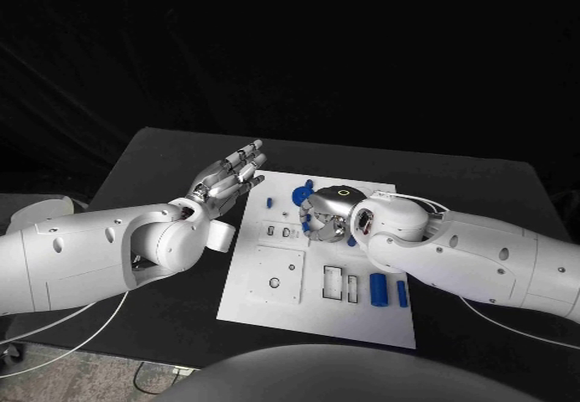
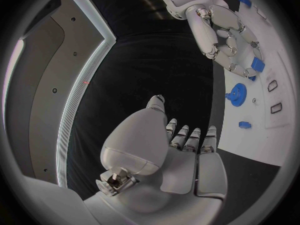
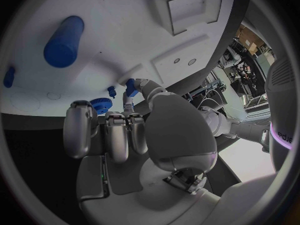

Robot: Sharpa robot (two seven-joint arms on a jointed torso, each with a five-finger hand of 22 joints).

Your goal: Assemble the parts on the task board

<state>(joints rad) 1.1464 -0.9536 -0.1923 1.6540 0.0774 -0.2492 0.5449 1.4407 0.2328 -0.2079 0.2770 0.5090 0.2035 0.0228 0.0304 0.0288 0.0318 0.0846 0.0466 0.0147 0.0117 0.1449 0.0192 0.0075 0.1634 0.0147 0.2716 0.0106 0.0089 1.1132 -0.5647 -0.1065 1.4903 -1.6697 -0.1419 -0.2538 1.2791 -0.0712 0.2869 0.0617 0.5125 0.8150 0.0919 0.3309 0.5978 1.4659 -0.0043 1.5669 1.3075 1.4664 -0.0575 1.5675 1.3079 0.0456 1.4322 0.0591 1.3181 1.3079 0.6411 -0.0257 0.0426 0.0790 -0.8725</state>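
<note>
Black table – task board, left hand off-edge

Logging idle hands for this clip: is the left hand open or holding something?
Open. The left hand hovers beside the task board, fingers spread with nothing in them.

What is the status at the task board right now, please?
Left hand open, off the board's left edge. Right hand over the task board, pinching a small blue part. Two blue cylinders lie loose; nothing in the way.
</note>
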